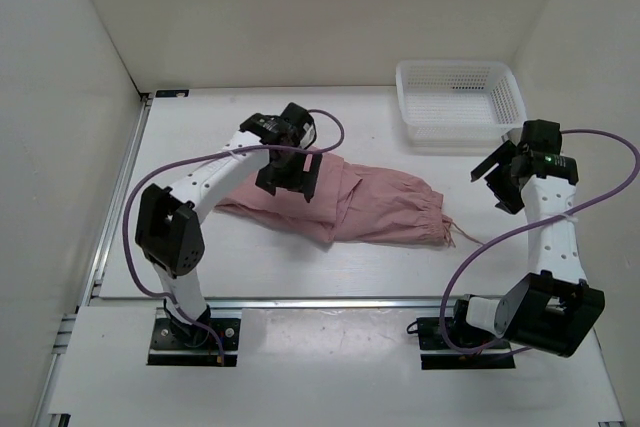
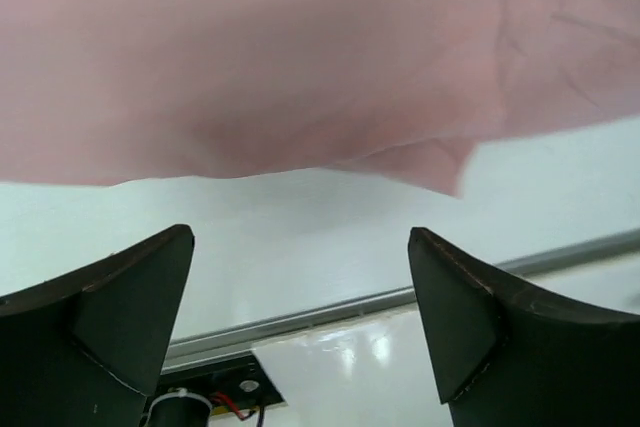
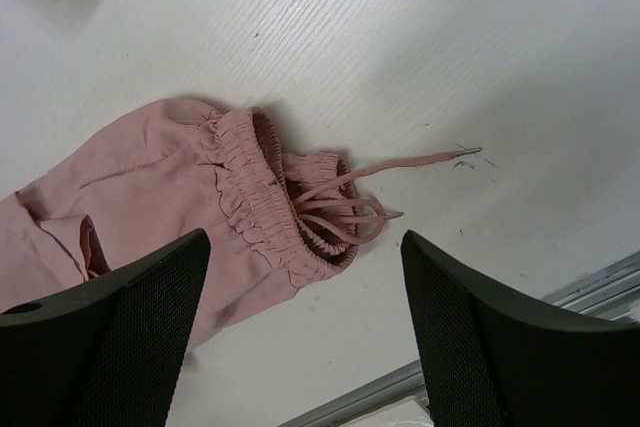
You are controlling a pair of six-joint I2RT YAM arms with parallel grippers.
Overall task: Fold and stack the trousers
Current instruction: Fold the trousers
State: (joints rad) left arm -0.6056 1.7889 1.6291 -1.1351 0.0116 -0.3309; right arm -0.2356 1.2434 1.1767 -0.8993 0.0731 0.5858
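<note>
Right now my left gripper (image 2: pixel 300 237) hangs spread wide with nothing between its fingers, close by an edge of the dusty-pink trousers (image 1: pixel 350 205). I judge that puts it in place to catch that edge for a fold. My right gripper (image 3: pixel 305 237) is likewise unclenched, poised above the gathered elastic end (its drawstrings (image 3: pixel 340 209) trail loose on the table (image 1: pixel 300 267)). The trousers lie rumpled across mid-table between my arms. Beyond them, the white mesh basket (image 1: pixel 458 97) shows only its own floor.
</note>
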